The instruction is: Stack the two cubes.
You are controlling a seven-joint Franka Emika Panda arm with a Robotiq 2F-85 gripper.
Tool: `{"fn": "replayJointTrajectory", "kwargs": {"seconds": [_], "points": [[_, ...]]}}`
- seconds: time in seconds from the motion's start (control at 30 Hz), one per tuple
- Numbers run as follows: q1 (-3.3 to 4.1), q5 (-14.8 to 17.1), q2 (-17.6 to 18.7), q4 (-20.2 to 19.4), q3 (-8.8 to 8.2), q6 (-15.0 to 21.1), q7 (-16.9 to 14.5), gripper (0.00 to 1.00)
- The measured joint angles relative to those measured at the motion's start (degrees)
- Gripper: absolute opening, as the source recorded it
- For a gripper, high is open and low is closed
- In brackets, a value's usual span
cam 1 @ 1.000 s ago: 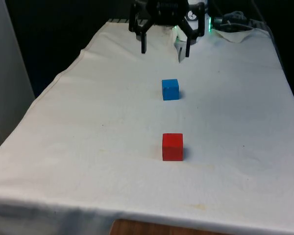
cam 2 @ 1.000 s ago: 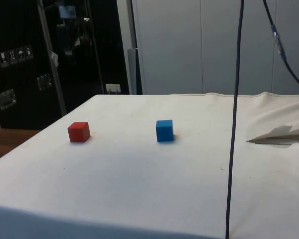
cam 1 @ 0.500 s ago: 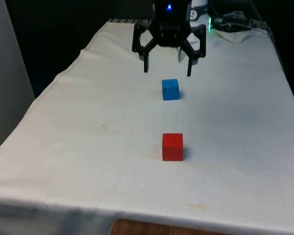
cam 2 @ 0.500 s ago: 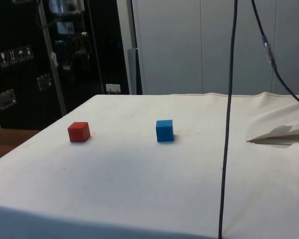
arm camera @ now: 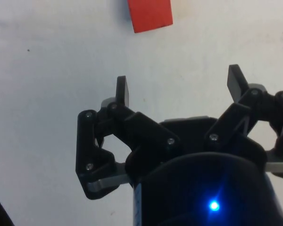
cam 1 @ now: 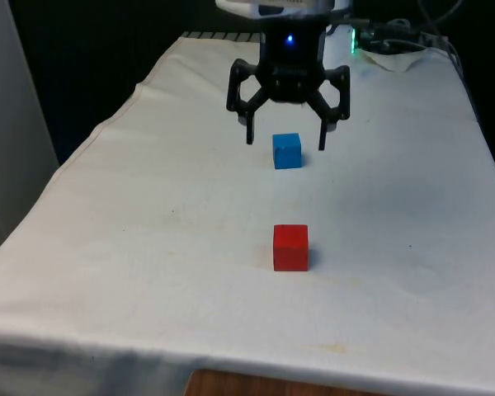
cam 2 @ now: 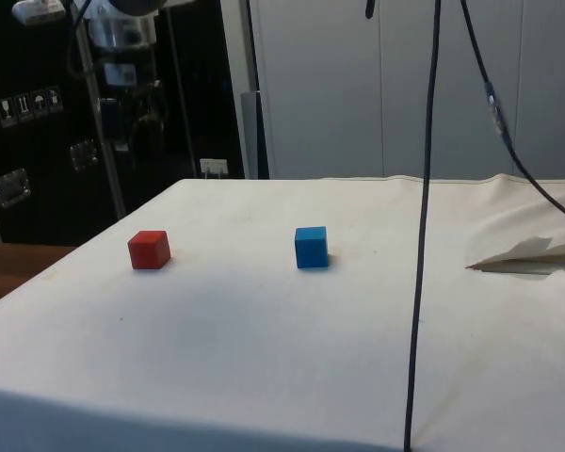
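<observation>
Lowered and brought nearer since 1 s ago, the black two-finger gripper [cam 1: 285, 142] is spread wide high up near the small red cube.
Both cubes lie on the white tablecloth [cam 1: 148, 231], the small red cube [cam 1: 290, 247] well apart, nearer the front camera.

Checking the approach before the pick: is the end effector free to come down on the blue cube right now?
No. The end effector hangs open high up near the red cube, and the blue cube sits well apart.

the wrist picture's edge cuts off the red cube [arm camera: 150, 14].
</observation>
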Motion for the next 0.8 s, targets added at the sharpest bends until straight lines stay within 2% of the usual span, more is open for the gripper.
{"fn": "replayJointTrajectory", "kwargs": {"seconds": [0.43, 0.8], "points": [[-0.06, 1.83, 2.29, -0.23, 0.0, 3.5, -3.32, 1.0], [-0.11, 4.93, 4.53, -0.23, 0.0, 5.79, -7.33, 1.0]]}}
